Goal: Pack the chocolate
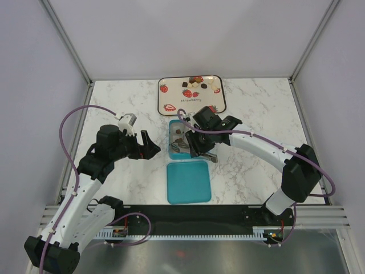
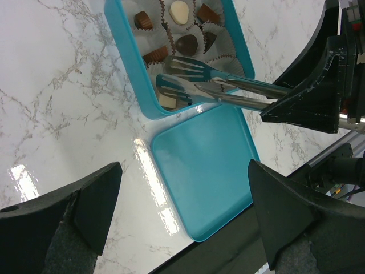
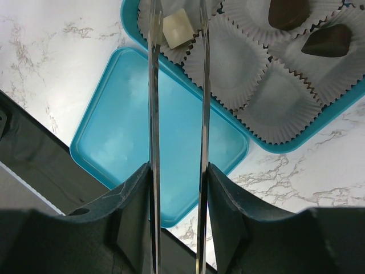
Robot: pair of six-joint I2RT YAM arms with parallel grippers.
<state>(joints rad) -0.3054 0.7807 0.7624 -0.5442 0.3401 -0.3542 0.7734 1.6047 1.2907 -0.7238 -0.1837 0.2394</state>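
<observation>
Right tool [image 3: 178,177] grips tongs [image 2: 228,91] straddling the white chocolate [image 3: 177,27] in a corner cup [image 3: 186,49] of the box [image 3: 285,145]; spread them gently, lift straight up without nudging it; left tool [image 2: 183,171] gapes open, idle.

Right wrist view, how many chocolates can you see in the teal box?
3. A white piece lies in the box corner, between the tongs arms; a dark piece at the top edge, another dark piece beside it. More may be hidden off frame.
</observation>
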